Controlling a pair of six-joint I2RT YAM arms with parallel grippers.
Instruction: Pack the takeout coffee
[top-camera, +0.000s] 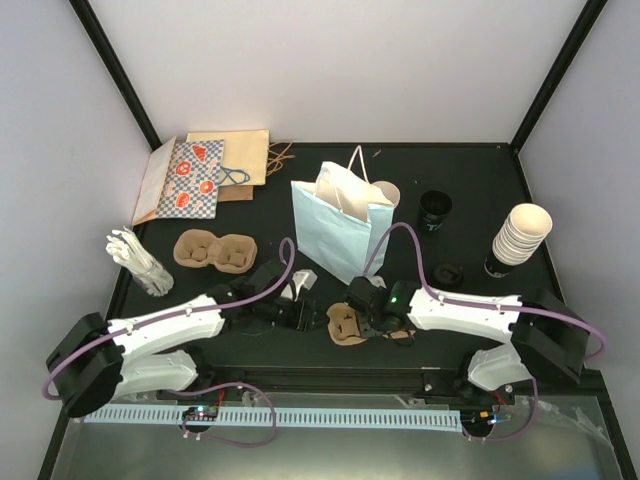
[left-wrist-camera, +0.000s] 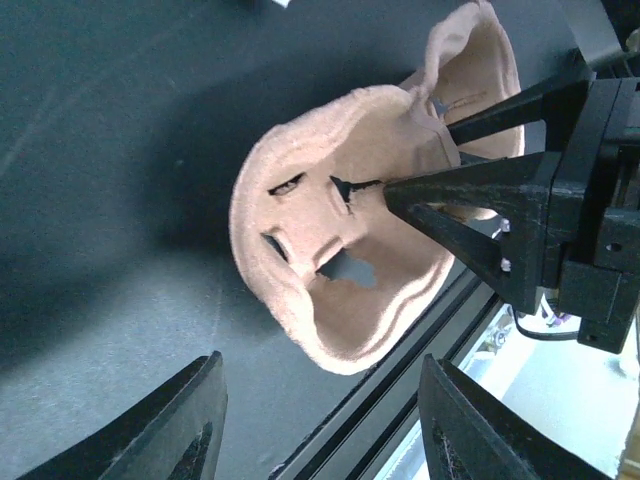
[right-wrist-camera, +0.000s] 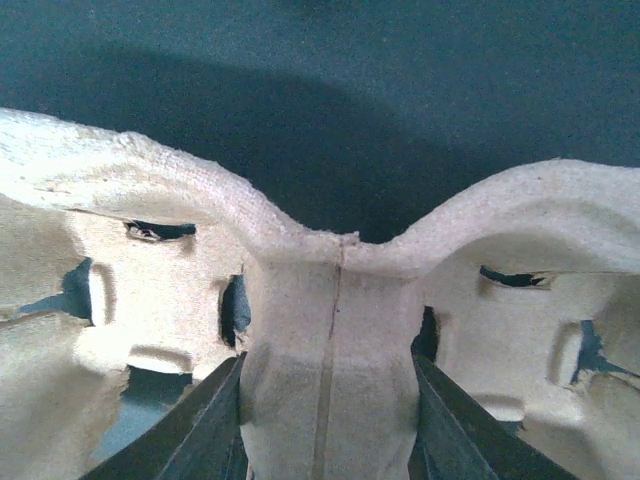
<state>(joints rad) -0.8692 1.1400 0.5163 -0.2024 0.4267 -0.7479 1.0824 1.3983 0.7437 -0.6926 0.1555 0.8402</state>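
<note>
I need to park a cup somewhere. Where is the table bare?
Bare table lies at the back right corner, behind the black lids and the cup stack, and between the far carrier and the light blue bag. Crowded: the front middle around the near carrier, and the back left corner with its paper bags.

The black table (top-camera: 480, 180) carries a flat patterned bag (top-camera: 192, 178) overlapping a brown bag (top-camera: 240, 150) at upper left. A white utensil bundle (top-camera: 140, 262) is at the left edge, a carrier (top-camera: 215, 250) just right of it. A blue bag (top-camera: 335, 235) stands at centre, with a cup (top-camera: 388, 192) behind it. At right are a lid stack (top-camera: 435, 210), a loose lid (top-camera: 447, 272) and a cup stack (top-camera: 520, 235). A second carrier (top-camera: 345, 325) is at lower centre by the front edge; whether it rests flat cannot be told.
</note>
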